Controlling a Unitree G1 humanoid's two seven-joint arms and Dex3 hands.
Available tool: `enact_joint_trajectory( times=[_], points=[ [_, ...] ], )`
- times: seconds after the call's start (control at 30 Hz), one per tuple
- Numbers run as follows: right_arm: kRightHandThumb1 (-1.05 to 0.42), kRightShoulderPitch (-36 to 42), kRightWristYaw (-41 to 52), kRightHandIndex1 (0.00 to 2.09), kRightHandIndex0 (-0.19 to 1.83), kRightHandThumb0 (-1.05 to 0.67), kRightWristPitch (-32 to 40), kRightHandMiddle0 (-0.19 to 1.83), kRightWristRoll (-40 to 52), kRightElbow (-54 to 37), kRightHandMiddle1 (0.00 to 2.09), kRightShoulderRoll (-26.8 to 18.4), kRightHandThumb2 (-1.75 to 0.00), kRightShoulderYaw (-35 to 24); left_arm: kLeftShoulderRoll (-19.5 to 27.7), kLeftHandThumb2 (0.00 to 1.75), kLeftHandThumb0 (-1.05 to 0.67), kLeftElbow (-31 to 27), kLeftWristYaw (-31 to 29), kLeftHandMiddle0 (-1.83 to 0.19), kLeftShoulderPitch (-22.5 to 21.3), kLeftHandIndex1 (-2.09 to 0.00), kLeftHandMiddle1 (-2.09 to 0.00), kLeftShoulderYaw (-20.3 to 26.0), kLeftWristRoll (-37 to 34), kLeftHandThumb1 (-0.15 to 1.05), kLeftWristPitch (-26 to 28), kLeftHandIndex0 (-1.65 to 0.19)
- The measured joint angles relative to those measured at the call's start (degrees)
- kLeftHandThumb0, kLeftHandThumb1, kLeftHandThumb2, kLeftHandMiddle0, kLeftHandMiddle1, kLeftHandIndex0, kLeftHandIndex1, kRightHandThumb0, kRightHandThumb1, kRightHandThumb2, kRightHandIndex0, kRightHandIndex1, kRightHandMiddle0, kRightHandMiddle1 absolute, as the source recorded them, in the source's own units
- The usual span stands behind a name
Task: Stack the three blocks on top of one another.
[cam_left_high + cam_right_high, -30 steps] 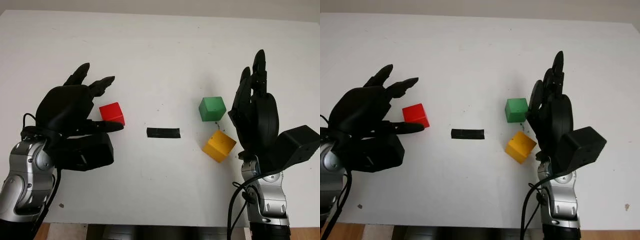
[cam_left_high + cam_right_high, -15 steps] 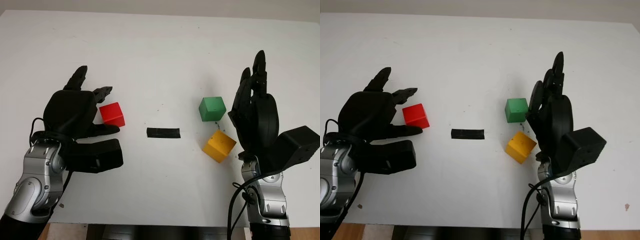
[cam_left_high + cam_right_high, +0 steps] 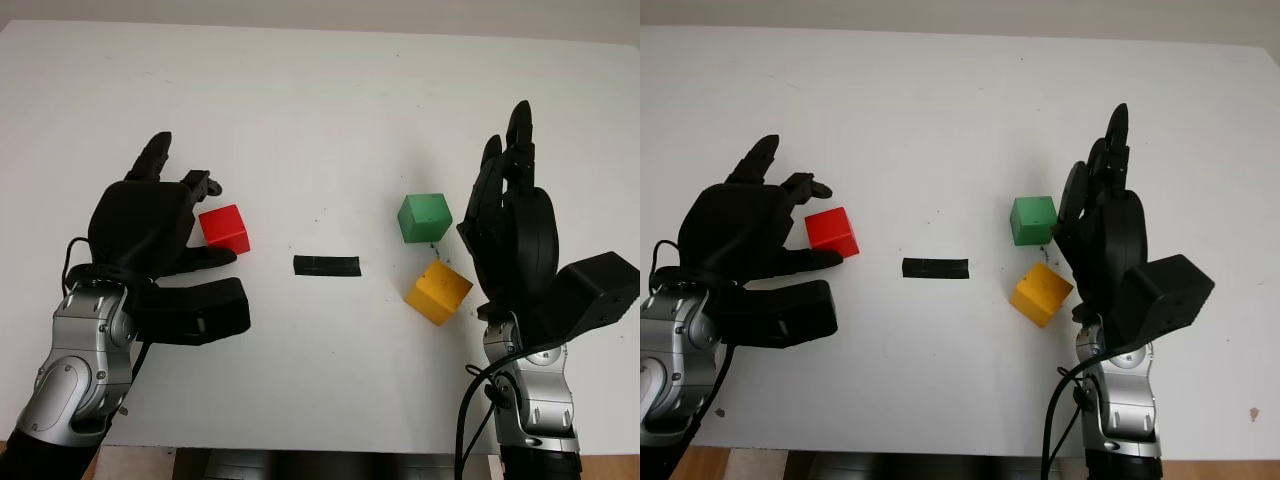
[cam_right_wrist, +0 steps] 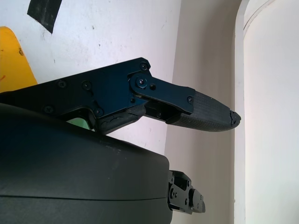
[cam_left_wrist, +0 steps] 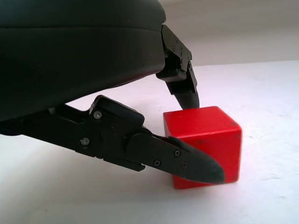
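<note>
I see my left hand [image 3: 160,225] on the left of the table [image 3: 320,90], fingers curling around the red block [image 3: 224,228] without a firm grasp that I can confirm. My right hand [image 3: 510,235] hovers released, just right of the green block [image 3: 424,217] and yellow block [image 3: 438,292]. Black tape [image 3: 326,266] lies between.

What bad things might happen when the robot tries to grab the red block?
The left hand has fingers on two sides of the red block, but the grip looks partial, so the block might slip or get pushed away. The yellow block sits turned beside the green block, close to the open right hand, which might bump them.
</note>
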Motion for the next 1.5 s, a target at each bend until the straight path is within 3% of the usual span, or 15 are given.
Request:
enact_joint_trajectory(
  times=[0.1, 0.23, 0.53, 1.0, 1.4, 1.43, 1.5],
  points=[
    [-1.05, -0.08, 0.03, 0.00, -0.19, -0.72, 0.01, -0.19, 0.01, 0.00, 0.00, -0.13, -0.73, 0.00, -0.04, 0.05, -0.37, 0.75, 3.83, -0.22, 0.00, -0.60, -0.09, 0.74, -2.89, 0.99, -2.74, -0.63],
    [-1.05, -0.28, 0.05, 0.00, -0.19, -0.71, 0.02, -0.19, 0.10, 0.00, 0.00, -0.36, -0.73, -0.08, -0.05, 0.05, -0.30, 1.94, 8.23, -0.28, 0.01, -0.65, -0.07, 1.50, -4.66, 0.98, -5.38, -0.62],
    [-1.05, -1.16, -0.24, 0.00, -0.19, -0.72, 0.02, -0.19, -0.06, 0.01, 0.00, -0.36, -0.72, -0.21, 0.55, 0.06, -0.35, 3.93, 10.01, -0.30, 0.00, -0.82, -0.05, 3.35, -10.13, 0.98, -10.42, -0.57],
    [-1.05, -1.53, -0.32, 0.00, -0.19, -0.72, 0.11, -0.19, -0.64, 0.03, 0.00, -0.37, -0.72, -0.20, 1.55, 0.06, -0.35, 3.98, 9.00, -0.31, -0.09, -0.79, -0.05, 3.82, -11.52, 0.98, -11.33, -0.57],
    [-1.05, -1.69, 0.18, 0.00, -0.19, -0.71, 0.08, -0.19, -0.67, 0.57, 0.00, -0.45, -0.71, -0.22, 1.90, 0.05, -0.38, -0.28, 11.01, -0.33, -0.91, -0.96, -0.05, 5.18, -14.03, 1.02, -20.19, -0.51],
    [-1.05, -1.70, 0.18, 0.00, -0.19, -0.71, 0.06, -0.19, -0.74, 0.58, 0.00, -0.45, -0.72, -0.21, 2.04, 0.05, -0.39, -0.34, 11.13, -0.34, -1.39, -0.98, -0.06, 5.13, -13.89, 1.02, -21.25, -0.52],
    [-1.05, -1.74, 0.19, 0.00, -0.19, -0.71, 0.05, -0.19, -0.72, 0.64, 0.00, -0.45, -0.72, -0.21, 2.12, 0.06, -0.41, -0.32, 11.19, -0.34, -2.80, -1.28, -0.05, 4.64, -13.54, 1.04, -23.09, -0.43]
  ],
)
